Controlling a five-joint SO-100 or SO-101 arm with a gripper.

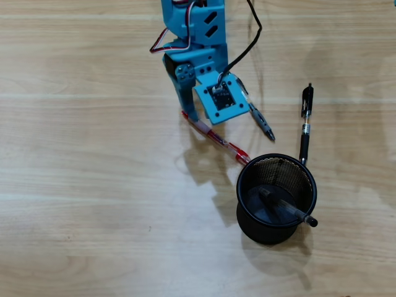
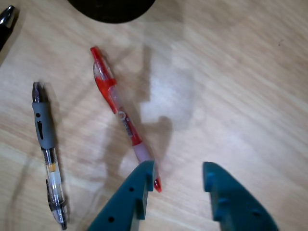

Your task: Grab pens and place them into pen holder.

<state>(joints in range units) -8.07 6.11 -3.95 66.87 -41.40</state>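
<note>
Now I see my gripper point(image 2: 179, 185) open and empty, one finger point(image 2: 136, 190) beside the red pen's point(image 2: 117, 103) end; bare table point(image 2: 240, 86) lies right of it in the wrist view.

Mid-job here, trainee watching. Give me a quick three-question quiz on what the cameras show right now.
1. True or false: the pen holder is empty.
2. How many pens lie on the table outside it?
3. Which pen is nearest the gripper: A red pen, B grey-and-clear pen, C black pen?

Key: 1 false, one pen leans inside. 2 three. 3 A; the open gripper has one finger beside its end.
</note>
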